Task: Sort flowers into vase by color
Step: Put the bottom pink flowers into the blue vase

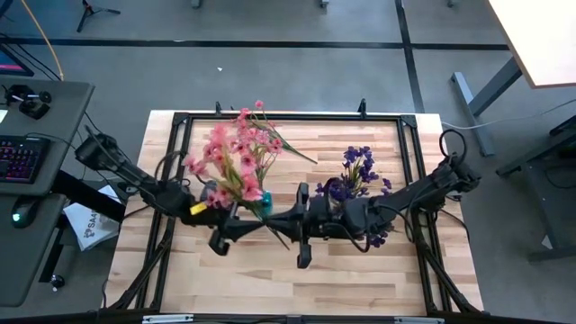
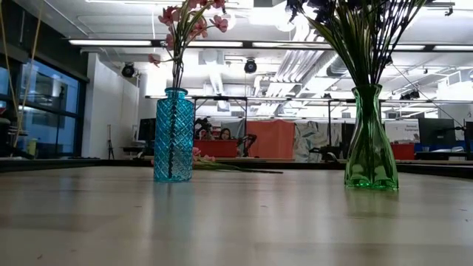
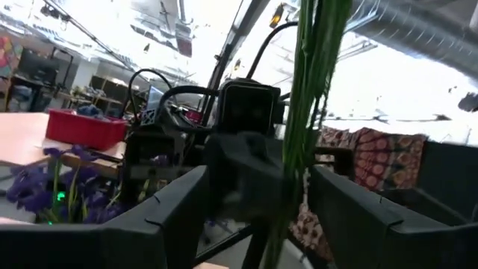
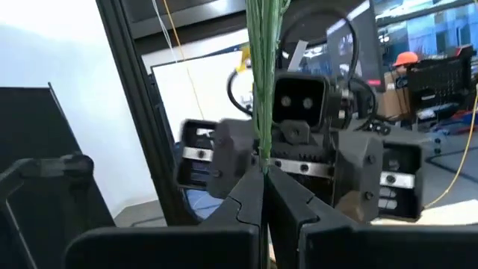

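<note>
A blue vase (image 2: pixel 174 133) holds pink flowers (image 1: pixel 236 153). A green vase (image 2: pixel 368 140) holds purple flowers (image 1: pixel 358 171). Both vases stand upright on the table. My right gripper (image 4: pixel 263 175) is at mid-table between the vases (image 1: pixel 281 221), shut on a bundle of green stems (image 4: pixel 263 82) that rise upright. Their blossoms are out of both wrist views. My left gripper (image 3: pixel 258 175) faces it from the left (image 1: pixel 254 225), open. Its fingers stand on either side of the same stems (image 3: pixel 306 112) without touching them. My right gripper pinches the bundle of thin green stems low down (image 4: pixel 261 153) between its two shut fingers. It comes in level from the table's right side, with the fingers across the stems. The stems stand upright above the fingers. Their lower ends stick out past the gripper.
One pink sprig (image 2: pixel 229 168) lies flat on the table behind the blue vase, toward the far edge (image 1: pixel 292 148). A black frame (image 1: pixel 288 117) runs around the tabletop. Bare wood (image 1: pixel 270 283) lies along the near side.
</note>
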Controlling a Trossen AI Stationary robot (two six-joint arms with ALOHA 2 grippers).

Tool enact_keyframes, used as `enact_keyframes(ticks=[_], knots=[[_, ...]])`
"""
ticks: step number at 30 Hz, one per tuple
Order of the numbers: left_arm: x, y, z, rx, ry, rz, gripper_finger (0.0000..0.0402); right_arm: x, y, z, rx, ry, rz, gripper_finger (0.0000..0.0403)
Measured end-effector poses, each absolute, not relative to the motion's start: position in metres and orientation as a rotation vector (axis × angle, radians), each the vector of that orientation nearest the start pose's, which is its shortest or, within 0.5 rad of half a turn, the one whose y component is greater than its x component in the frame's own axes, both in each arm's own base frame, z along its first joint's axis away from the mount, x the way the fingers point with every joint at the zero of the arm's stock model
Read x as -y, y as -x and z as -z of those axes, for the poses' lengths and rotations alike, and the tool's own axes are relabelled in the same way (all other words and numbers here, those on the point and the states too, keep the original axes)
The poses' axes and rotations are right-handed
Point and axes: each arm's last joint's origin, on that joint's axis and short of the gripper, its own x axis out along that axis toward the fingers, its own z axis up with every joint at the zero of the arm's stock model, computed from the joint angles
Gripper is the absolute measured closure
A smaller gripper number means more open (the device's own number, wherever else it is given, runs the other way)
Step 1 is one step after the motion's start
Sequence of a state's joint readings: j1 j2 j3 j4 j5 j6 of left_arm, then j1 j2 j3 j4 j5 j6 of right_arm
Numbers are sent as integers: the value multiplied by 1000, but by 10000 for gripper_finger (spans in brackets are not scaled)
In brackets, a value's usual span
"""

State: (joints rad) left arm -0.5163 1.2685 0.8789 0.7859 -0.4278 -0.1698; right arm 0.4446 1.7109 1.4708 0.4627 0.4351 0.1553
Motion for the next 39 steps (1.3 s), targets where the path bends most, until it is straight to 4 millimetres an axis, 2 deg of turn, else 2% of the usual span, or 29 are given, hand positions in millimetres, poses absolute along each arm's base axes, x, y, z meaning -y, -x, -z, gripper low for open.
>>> enact_keyframes(ticks=[3, 7, 15, 21, 27, 30, 34, 39], knots=[[131, -254, -361, 356, 313, 120, 179, -162, -368, -384, 195, -250, -26, 403], [133, -254, -372, 390, 286, 158, 179, -164, -367, -384, 193, -270, -33, 403], [134, -256, -370, 349, 267, 158, 192, -165, -367, -383, 179, -269, -54, 403], [132, -256, -370, 349, 270, 154, 263, -166, -367, -382, 174, -266, -64, 403], [132, -257, -370, 353, 247, 158, 372, -167, -367, -382, 168, -254, -107, 396], [132, -257, -370, 352, 242, 163, 393, -168, -367, -382, 165, -256, -125, 363], [129, -251, -372, 318, 202, 140, 399, -170, -366, -382, 161, -287, -132, 287], [118, -227, -378, 181, 146, 66, 401, -172, -362, -384, 167, -304, -87, 188]])
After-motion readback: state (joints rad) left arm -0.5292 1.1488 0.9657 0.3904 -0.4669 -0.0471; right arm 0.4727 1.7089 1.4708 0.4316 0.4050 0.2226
